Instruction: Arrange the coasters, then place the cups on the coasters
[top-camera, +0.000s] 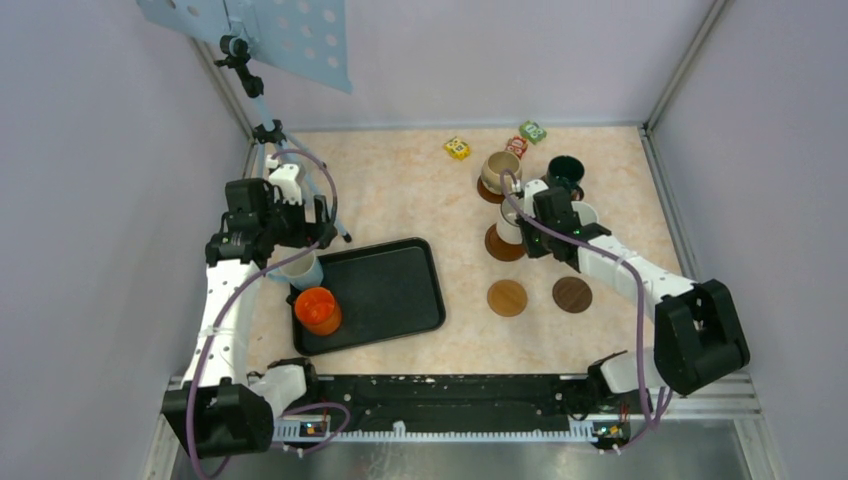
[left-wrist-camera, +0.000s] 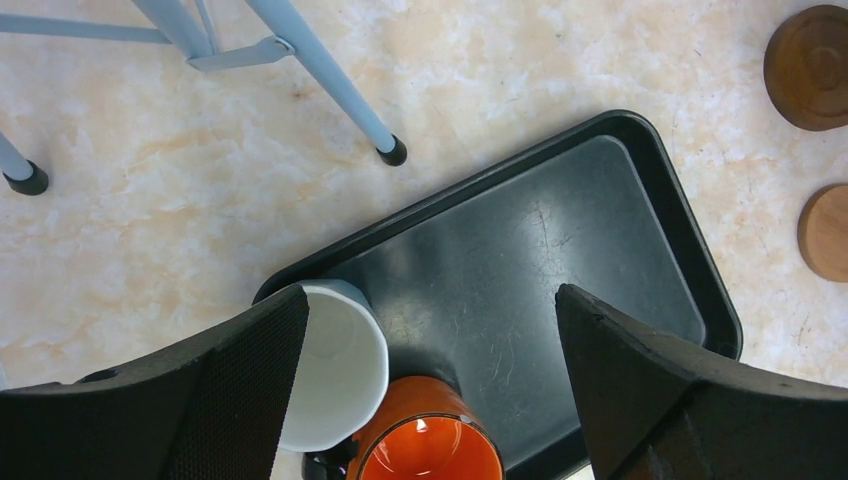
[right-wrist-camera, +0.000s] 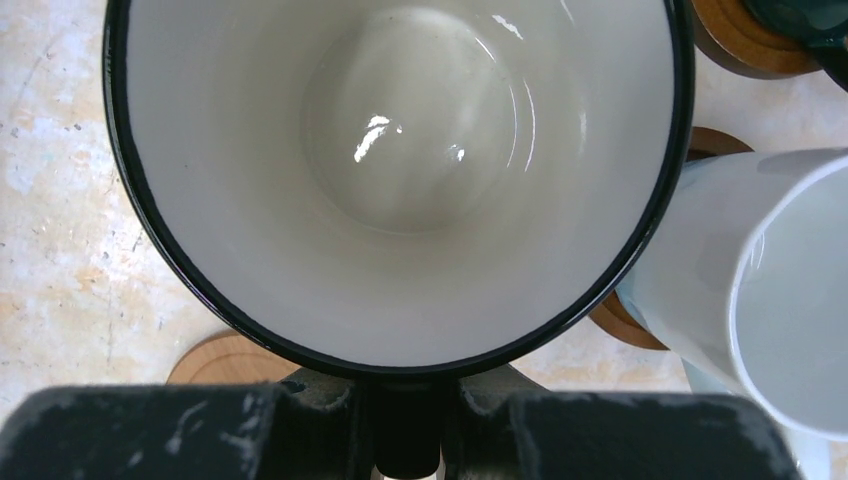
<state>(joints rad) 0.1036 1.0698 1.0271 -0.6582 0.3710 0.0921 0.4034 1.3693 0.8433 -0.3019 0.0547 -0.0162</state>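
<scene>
Black tray (top-camera: 395, 285) is lying skewed on the left half of the counter (top-camera: 400, 190). An orange mug (top-camera: 318, 310) and a white-and-blue mug (top-camera: 300, 268) are crowding its left end, standing right against each other, and the rest of the tray floor is showing bare. The left hand (left-wrist-camera: 430, 310) is hovering above those two mugs with its fingers spread wide, gripping nothing. Just behind the tray's back-left corner, the black-tipped legs of a pale blue stand (top-camera: 268, 125) are taking up the room along the left wall.

A strip of bare counter is running between the tray's right edge and two uncovered discs, a lighter coaster (top-camera: 507, 297) and a darker coaster (top-camera: 572, 294), which are lying side by side but apart.

Behind them the right hand (right-wrist-camera: 405, 445) is pinching the handle of a dark-rimmed white mug (right-wrist-camera: 400, 180), holding it upright over a third coaster (right-wrist-camera: 225, 360) whose edge is peeking out below. Whether the base is touching cannot be told. A plain white mug (right-wrist-camera: 770, 290) is sitting on a fourth coaster (right-wrist-camera: 620, 320) just beside it, leaving only a narrow gap. A beige mug (top-camera: 497, 170) and a dark green mug (top-camera: 565, 172) are standing farther back.

A yellow block (top-camera: 457, 148), a red block (top-camera: 516, 146) and a green block (top-camera: 532, 131) are lying near the back wall, their print too small to read.
</scene>
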